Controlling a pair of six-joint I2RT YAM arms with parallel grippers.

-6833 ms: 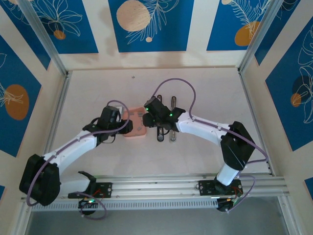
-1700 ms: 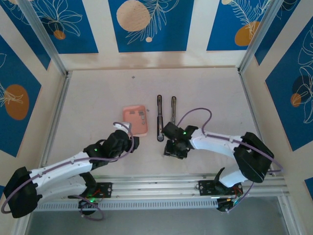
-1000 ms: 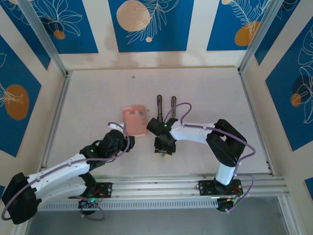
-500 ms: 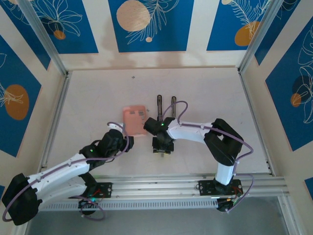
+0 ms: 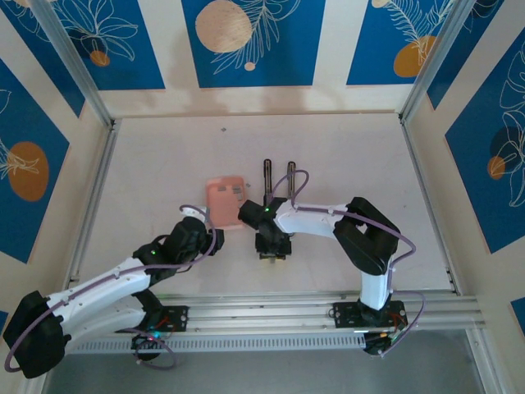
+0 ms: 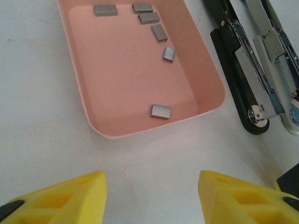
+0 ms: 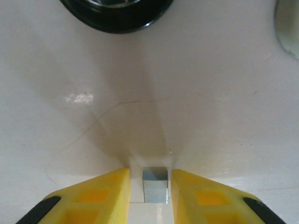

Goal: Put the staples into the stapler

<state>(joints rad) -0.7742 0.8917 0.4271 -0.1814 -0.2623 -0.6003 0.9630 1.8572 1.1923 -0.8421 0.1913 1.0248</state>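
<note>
The salmon-pink box (image 6: 135, 70) lies ahead of my left gripper (image 6: 152, 196), which is open above bare table just short of the box's near edge. Several staples (image 6: 160, 111) lie loose inside the box. The black stapler (image 6: 236, 74) and a second, light-grey stapler (image 6: 275, 51) lie side by side right of the box (image 5: 225, 197). My right gripper (image 7: 150, 186) is closing on a small staple strip (image 7: 155, 185), low over the table just short of the stapler's round black end (image 7: 117, 11). From above, the right gripper (image 5: 271, 246) sits below the stapler (image 5: 267, 176).
The light-grey stapler's rounded end (image 7: 289, 28) shows at the upper right of the right wrist view. The table (image 5: 164, 156) has free room to the left, right and back. A metal rail (image 5: 312, 308) runs along the near edge.
The right gripper has come down and back toward the near side to sit below the stapler's near end, about to grip the strip. The left gripper pulled back from the box toward the near side and now holds still.
</note>
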